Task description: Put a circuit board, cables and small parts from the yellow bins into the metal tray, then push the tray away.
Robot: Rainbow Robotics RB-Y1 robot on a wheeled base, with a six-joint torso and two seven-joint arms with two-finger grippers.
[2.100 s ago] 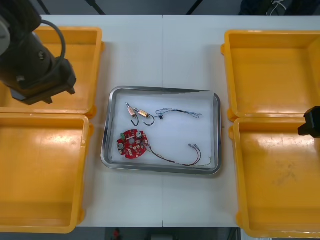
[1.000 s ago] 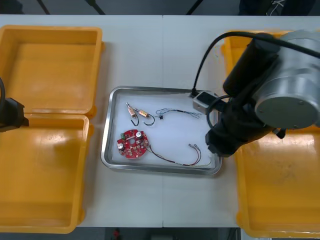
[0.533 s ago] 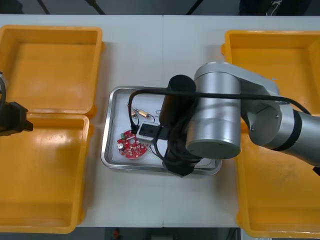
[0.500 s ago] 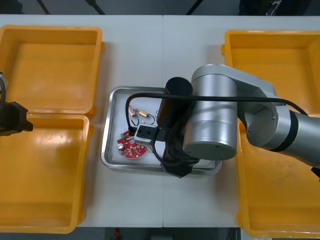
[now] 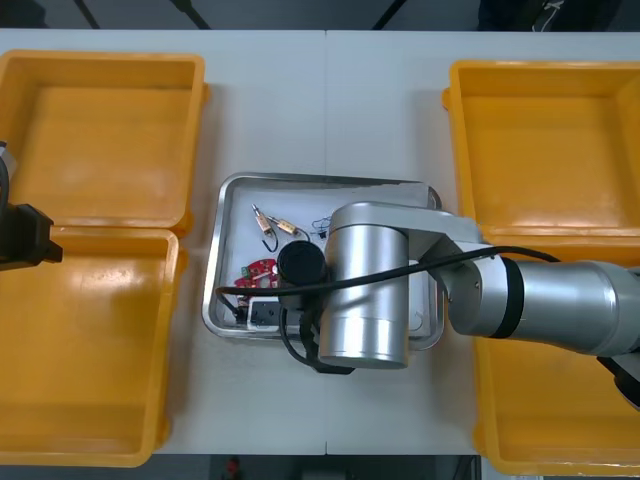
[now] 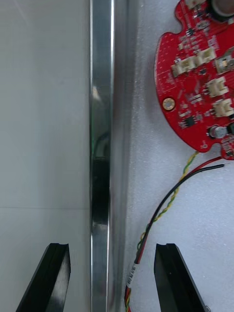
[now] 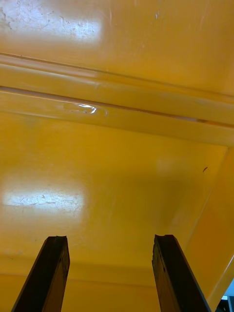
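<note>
Pushing seems to be the step in hand, because the yellow bins (image 5: pixel 100 130) look empty and the metal tray (image 5: pixel 215 250) holds the circuit board (image 5: pixel 262 268), cables and small metal parts (image 5: pixel 270 225). The right tool (image 6: pixel 111 253) is released, and its two fingers stand on both sides of the near rim of the tray: one over the bare worktop (image 6: pixel 44 122), the other over the white inside. The board lies ahead of the fingers, well inside the rim, and the red and yellow cable (image 6: pixel 165 204) runs from it toward the inner finger, passing just beside it. To do this well, I would lower the tool so that the outer finger meets the outside of the rim, then push slowly toward the far side. The tool is at the middle of the near rim, so I judge that the tray should not turn much; a less central contact would be riskier. The inner finger should not catch the cable. The left tool (image 7: pixel 109 241) waits released over the bins at the left.
</note>
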